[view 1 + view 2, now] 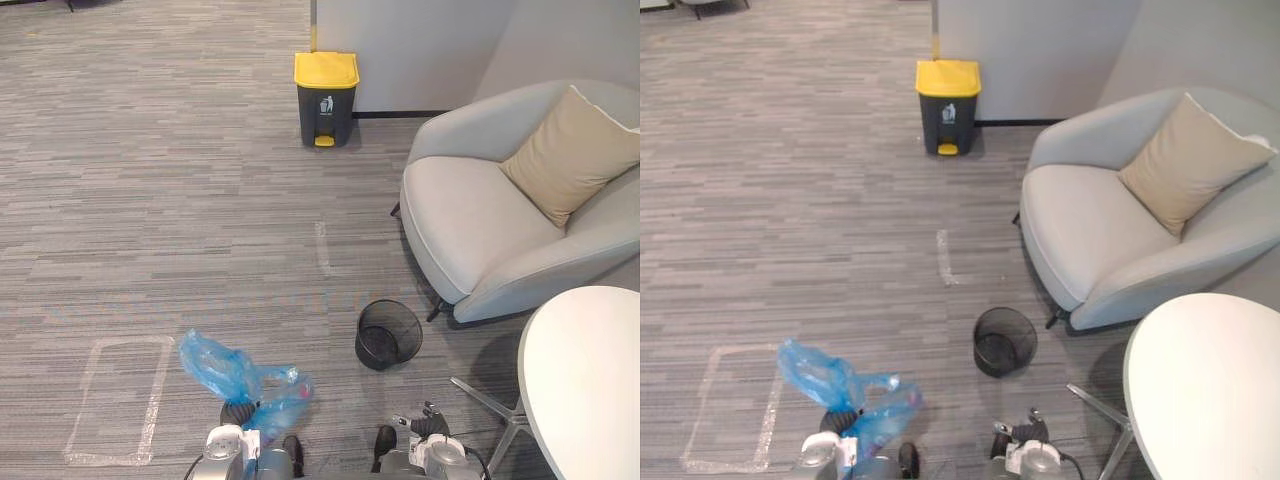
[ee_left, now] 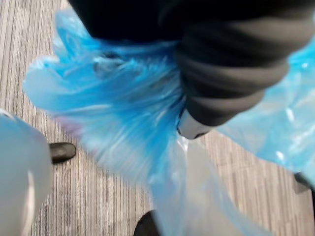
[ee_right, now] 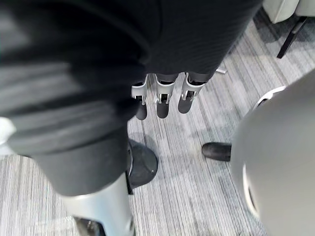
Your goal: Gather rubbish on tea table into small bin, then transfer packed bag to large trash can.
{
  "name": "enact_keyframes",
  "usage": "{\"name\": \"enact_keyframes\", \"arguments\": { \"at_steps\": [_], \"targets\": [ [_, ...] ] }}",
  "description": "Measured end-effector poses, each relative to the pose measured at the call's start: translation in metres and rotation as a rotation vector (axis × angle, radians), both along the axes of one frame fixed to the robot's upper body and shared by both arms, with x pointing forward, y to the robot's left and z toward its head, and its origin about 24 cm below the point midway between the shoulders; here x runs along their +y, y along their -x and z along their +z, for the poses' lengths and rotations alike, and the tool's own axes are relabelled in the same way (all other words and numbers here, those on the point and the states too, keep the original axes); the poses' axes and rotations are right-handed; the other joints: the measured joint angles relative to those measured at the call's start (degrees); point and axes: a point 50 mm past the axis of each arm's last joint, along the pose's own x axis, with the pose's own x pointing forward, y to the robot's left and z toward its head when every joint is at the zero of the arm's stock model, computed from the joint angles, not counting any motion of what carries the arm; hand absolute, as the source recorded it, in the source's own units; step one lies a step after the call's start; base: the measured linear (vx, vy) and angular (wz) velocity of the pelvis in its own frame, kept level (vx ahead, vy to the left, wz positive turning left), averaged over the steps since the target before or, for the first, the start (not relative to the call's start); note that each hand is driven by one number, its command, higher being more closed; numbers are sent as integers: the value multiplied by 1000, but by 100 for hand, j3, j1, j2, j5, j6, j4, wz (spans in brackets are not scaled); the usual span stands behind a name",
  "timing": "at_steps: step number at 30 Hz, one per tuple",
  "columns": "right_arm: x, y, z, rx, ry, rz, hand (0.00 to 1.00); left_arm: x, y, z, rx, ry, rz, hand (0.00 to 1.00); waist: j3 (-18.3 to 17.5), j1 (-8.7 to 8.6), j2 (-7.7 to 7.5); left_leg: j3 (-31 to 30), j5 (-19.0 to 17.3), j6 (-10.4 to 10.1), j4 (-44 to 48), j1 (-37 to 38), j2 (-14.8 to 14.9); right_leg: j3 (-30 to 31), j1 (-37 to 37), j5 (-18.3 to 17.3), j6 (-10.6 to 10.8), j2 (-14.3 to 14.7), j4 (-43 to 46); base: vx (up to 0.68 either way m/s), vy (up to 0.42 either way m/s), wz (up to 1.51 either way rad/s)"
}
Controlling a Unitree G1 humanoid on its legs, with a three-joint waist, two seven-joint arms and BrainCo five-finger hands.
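A crumpled blue plastic bag [image 1: 232,372] hangs above the carpet at the lower left, bunched in my left hand [image 1: 238,412]. In the left wrist view the blue bag [image 2: 123,113] wraps around the hand [image 2: 231,73], whose fingers are closed on the film. The small black mesh bin [image 1: 388,335] stands on the carpet to the right of the bag, without a liner. The large grey trash can with a yellow lid [image 1: 326,95] stands far ahead by the wall. My right hand [image 1: 425,425] hangs low near the table's edge, its fingers [image 3: 162,93] relaxed and holding nothing.
A grey armchair [image 1: 470,230] with a beige cushion [image 1: 570,155] sits at the right. The white round table [image 1: 585,380] fills the lower right corner. A taped rectangle [image 1: 118,400] and a short tape strip [image 1: 322,248] mark the carpet between me and the large can.
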Motion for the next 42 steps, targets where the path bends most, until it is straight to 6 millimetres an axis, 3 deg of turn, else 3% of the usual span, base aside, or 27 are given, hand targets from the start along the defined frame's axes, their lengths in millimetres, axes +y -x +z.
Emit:
{"name": "enact_keyframes", "arguments": {
  "at_steps": [2, 3, 4, 5, 6, 7, 8, 10, 12, 14, 15, 17, 18, 19, 20, 21, 22, 24, 27, 28, 29, 30, 33, 35, 36, 39, 42],
  "targets": [
    [-3, 2, 0, 2, -1, -22, 0, 1, 3, -1, 8, -1, 2, 100, 2, -10, -28, -256, -164, 50, 337, -43, -114, -33, -88, -382, 46, -186, 676, 224, 86, 49],
    [-6, 5, -1, 5, 2, -43, 0, -1, 3, -1, 6, 2, -1, 100, 19, -20, -53, -481, -319, 135, 484, -12, -182, 4, -219, -558, -23, -352, 1403, 237, 51, 88],
    [-8, 6, 0, 1, 8, -45, 0, -2, -3, 4, -28, 5, -3, 100, 41, -53, -38, -709, -432, 186, 546, 119, -191, 404, -680, -493, -187, -414, 2574, 269, 50, 86],
    [-10, 4, 1, -9, 13, -45, 0, -1, -5, 5, -35, 1, -4, 100, 60, -44, -14, -765, -438, 195, 559, 160, -183, 524, -844, -537, -247, -400, 2875, 298, 17, 83],
    [-10, 5, 0, -4, 12, -46, 0, 2, -6, 6, -39, -5, -3, 100, 50, -37, -54, -923, -491, 239, 506, 284, -124, 766, -1047, -954, -206, -189, 3238, 274, -33, 61],
    [-8, 5, 0, -6, 8, -43, 0, 4, -8, 7, -44, -11, 2, 100, 73, -34, -105, -1012, -521, 255, 445, 400, -120, 782, -1126, -1099, -233, -66, 3313, 332, -89, 67],
    [-6, 4, 0, -8, 3, -39, 0, 7, -10, 8, -52, -13, 12, 100, 106, -30, -168, -1106, -555, 266, 305, 600, -114, 747, -1271, -1230, -288, 105, 3294, 348, -125, 51],
    [-5, -1, 2, -22, 3, -38, 0, 5, -12, 8, -54, -5, 20, 100, 158, -42, -135, -1227, -654, 241, 60, 949, -34, 506, -1566, -1259, -336, 434, 3050, 360, -132, 36],
    [-9, -1, 3, -24, 8, -47, 0, 3, -21, 11, -73, -1, 12, 100, 200, -91, -84, -1413, -732, 157, -355, 1432, 91, 411, -1877, -961, -538, 819, 2263, 483, -167, 50],
    [-13, -1, 3, -33, 10, -73, 0, 2, -24, 12, -79, 2, 11, 100, 195, -207, -134, -1604, -799, 38, -482, 1682, 125, 466, -1845, -415, -916, 880, 2037, 508, -203, 74],
    [-17, -3, 5, -39, 15, -90, 0, -8, -27, 12, -86, 33, 14, 100, 204, -198, 32, -1646, -748, -85, -394, 1776, 265, 289, -1771, -654, -1005, 884, 2232, 673, -238, 51],
    [-20, -2, 5, -40, 15, -114, 0, -18, -30, 12, -95, 62, 16, 100, 222, -166, 159, -1613, -494, -479, 35, 1692, 340, 91, -1584, -911, -1170, 878, 2433, 681, -219, 40],
    [-20, 1, 4, -30, 14, -116, 0, -22, -31, 13, -101, 77, 22, 100, 225, -199, 184, -1518, -242, -598, 616, 1533, 356, -42, -1304, -986, -1190, 905, 2308, 552, -162, 50],
    [-19, 3, 4, -32, 18, -108, 0, -28, -30, 12, -101, 101, 37, 100, 246, -219, 196, -1304, 233, -716, 1868, 1097, 476, -118, -731, -1022, -1190, 997, 1878, 435, -129, 40],
    [-15, 1, 5, -43, 12, -98, 0, -30, -28, 12, -100, 110, 42, 100, 245, -191, 203, -1135, 273, -750, 2511, 843, 578, -89, -450, -1035, -1192, 1079, 1644, 511, -106, 18],
    [-11, 0, 5, -45, 8, -89, 0, -31, -29, 15, -119, 120, 54, 100, 258, -125, 181, -753, 53, -572, 3373, 476, 771, 31, -26, -1058, -1228, 1225, 1274, 454, -66, -24],
    [-9, -4, 6, -53, 3, -89, 0, -30, -32, 18, -142, 131, 76, 100, 292, -18, 113, -365, -198, -410, 3806, 38, 895, 154, 350, -1057, -1228, 1279, 969, 527, -69, -34],
    [-4, -13, 10, -83, -12, -97, 0, -29, -34, 20, -155, 135, 84, 100, 310, 47, 74, -111, -423, -241, 3610, -509, 966, 255, 620, -1056, -1227, 1269, 762, 352, -3, -42],
    [1, -20, 13, -106, -26, -107, 0, -30, -33, 20, -152, 138, 92, 100, 345, 147, 45, -96, -414, -309, 1982, -939, 920, 531, 948, -1084, -1171, 1124, 701, 330, 127, -57],
    [-1, -14, 11, -95, -26, -123, 0, -32, -33, 19, -151, 144, 92, 100, 307, 159, 84, -208, 259, -314, 881, -893, 853, 622, 1081, -1207, -923, 1089, 708, 312, 195, -56],
    [-3, -11, 10, -87, -20, -129, 0, -35, -32, 19, -148, 152, 93, 100, 266, 156, 156, -352, 943, -391, 519, -913, 863, 701, 1095, -1304, -770, 1119, 704, 268, 225, -58],
    [3, -6, 6, -61, -41, -134, 0, -34, -30, 16, -132, 146, 90, 100, 217, 201, -18, -244, 813, -342, 742, -896, 700, 945, 1167, -1487, -516, 886, 706, 289, 231, -44],
    [7, -2, 4, -47, -53, -141, 0, -33, -33, 16, -127, 138, 82, 100, 158, 221, -124, 238, 338, -166, 937, -826, 606, 1305, 917, -1494, -457, 573, 1121, 319, 263, -70],
    [8, 2, 3, -35, -56, -142, 0, -33, -26, 13, -103, 133, 78, 100, 170, 235, -121, 587, 0, -83, 916, -429, 593, 1528, 519, -1373, -258, 399, 2187, 306, 271, -87],
    [7, 3, 2, -31, -53, -138, 0, -32, -23, 11, -91, 124, 69, 100, 179, 222, -107, 730, -152, -61, 847, -149, 576, 1594, -15, -1145, -80, 299, 3335, 266, 200, -66],
    [8, 3, 3, -36, -40, -120, 0, -28, -23, 11, -84, 106, 58, 100, 166, 112, -135, 804, -373, -90, 572, 477, 533, 1221, -871, -1303, -164, 249, 4601, 316, 84, -16],
    [6, -2, 5, -46, -35, -118, 0, -28, -23, 8, -65, 102, 54, 100, 159, 31, -141, 861, -378, -170, 131, 995, 554, 526, -1337, -1464, -311, 298, 3945, 309, -28, 4]
  ]
}}
